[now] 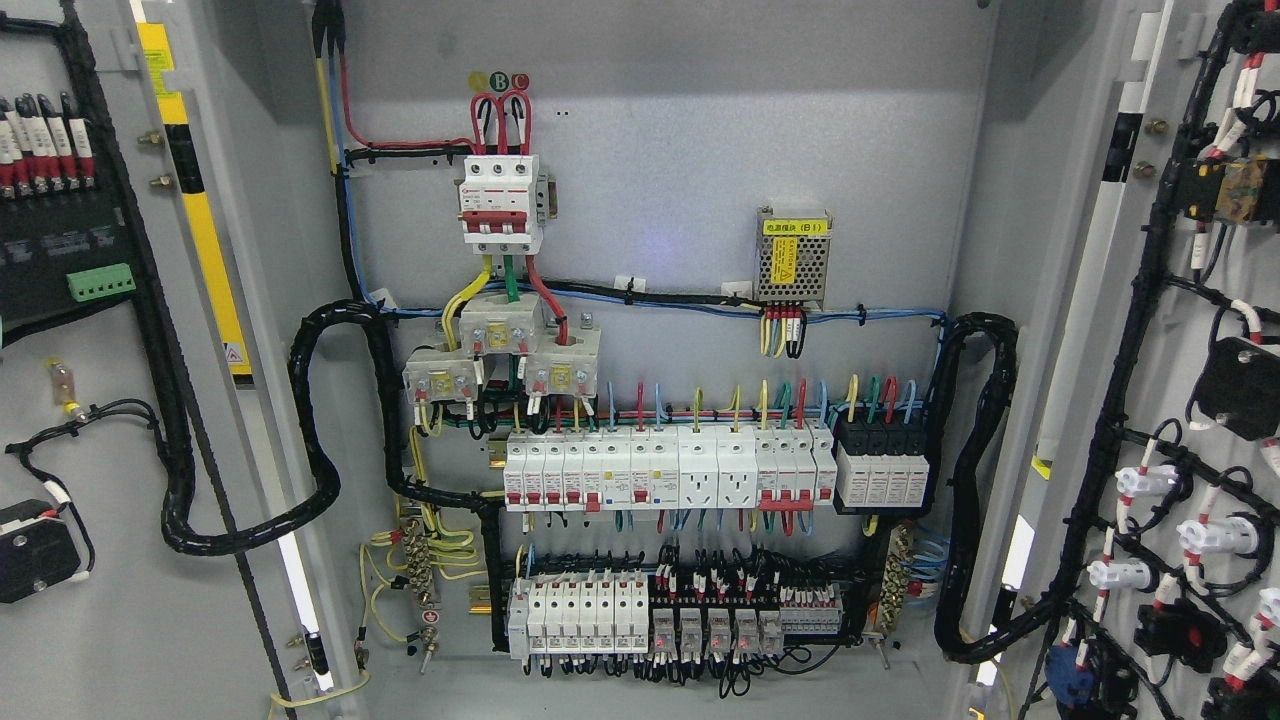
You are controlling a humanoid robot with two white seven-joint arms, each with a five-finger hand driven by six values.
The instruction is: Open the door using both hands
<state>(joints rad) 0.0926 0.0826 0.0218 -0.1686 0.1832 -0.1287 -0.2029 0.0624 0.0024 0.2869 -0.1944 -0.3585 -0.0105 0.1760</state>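
Observation:
A grey electrical cabinet stands with both doors swung wide. The left door (pixel 110 620) fills the picture's left edge, its inner face carrying terminals and black cable. The right door (pixel 1100 330) fills the right edge, its inside studded with button backs and wiring. Between them the cabinet's back panel (pixel 680 150) shows in part. Neither of my hands nor any arm shows in the head view.
On the back panel sit a red-and-white main breaker (pixel 500 200), a small power supply (pixel 793 255), rows of white breakers (pixel 660 470) and relays (pixel 690 620). Thick black cable looms (pixel 320 440) run from the panel to each door.

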